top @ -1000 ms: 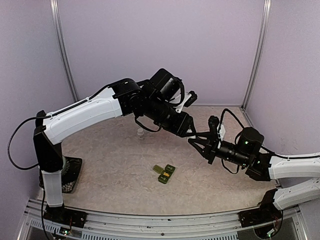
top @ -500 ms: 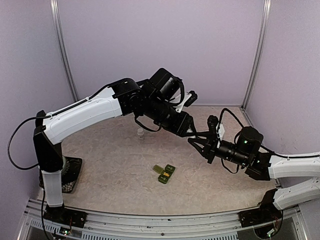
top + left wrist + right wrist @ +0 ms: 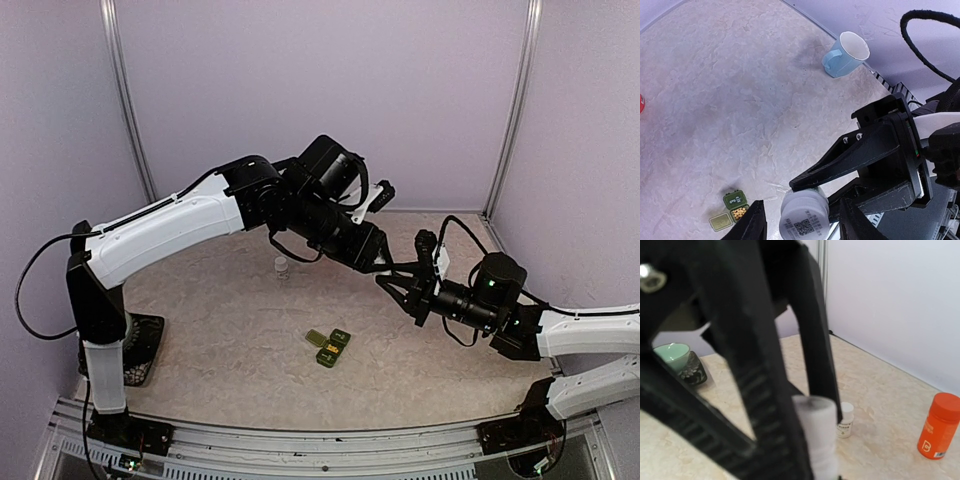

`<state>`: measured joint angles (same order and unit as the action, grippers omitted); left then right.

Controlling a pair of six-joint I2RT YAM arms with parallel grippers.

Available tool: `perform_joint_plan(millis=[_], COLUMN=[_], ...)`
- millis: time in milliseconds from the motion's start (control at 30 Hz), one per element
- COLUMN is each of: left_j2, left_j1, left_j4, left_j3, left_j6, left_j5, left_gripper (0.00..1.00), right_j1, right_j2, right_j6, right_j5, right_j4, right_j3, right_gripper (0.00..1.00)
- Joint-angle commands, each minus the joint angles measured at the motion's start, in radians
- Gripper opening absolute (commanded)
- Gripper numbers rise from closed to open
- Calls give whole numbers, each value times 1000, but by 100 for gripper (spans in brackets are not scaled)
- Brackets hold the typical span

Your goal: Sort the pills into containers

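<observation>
The containers (image 3: 331, 346) are a small green strip lying on the table below both arms. In the left wrist view the containers (image 3: 732, 210) show one shut lid and one open compartment holding yellow pills (image 3: 739, 213). A white pill bottle (image 3: 804, 217) hangs in mid-air, its printed end towards the left wrist camera. My right gripper (image 3: 392, 283) is shut on it, one finger (image 3: 850, 160) lying across its far end. My left gripper (image 3: 383, 262) is open, its fingers on either side of the bottle with floor showing in the gap. The right wrist view shows the bottle (image 3: 816, 437) upright between dark fingers.
A pale blue mug (image 3: 846, 54) stands near the wall. A small white bottle (image 3: 282, 267) stands on the table left of the grippers, and the same small bottle (image 3: 845, 420) shows in the right wrist view. An orange bottle (image 3: 937, 432) stands further right.
</observation>
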<state>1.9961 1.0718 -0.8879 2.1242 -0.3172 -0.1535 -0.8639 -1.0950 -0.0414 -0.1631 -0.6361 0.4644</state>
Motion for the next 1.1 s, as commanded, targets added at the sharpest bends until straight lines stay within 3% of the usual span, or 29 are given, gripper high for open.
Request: perform_joint_plan(millis=[0, 333, 667, 1067], left_j2=[-31, -36, -30, -76], left_j1=[-9, -10, -10, -3], left_j4=[18, 22, 24, 93], left_j3=[31, 28, 26, -47], left_j6=[2, 4, 8, 56], left_j5=[-5, -9, -21, -129], left_gripper=[49, 43, 30, 30], right_j1=[-10, -10, -10, -8], right_j2=[-4, -7, 9, 70], right_j6=[6, 5, 1, -64], right_j5=[2, 4, -3, -98], right_j4=[5, 1, 4, -26], right_j3=[20, 17, 15, 5], right_gripper=[15, 15, 15, 16])
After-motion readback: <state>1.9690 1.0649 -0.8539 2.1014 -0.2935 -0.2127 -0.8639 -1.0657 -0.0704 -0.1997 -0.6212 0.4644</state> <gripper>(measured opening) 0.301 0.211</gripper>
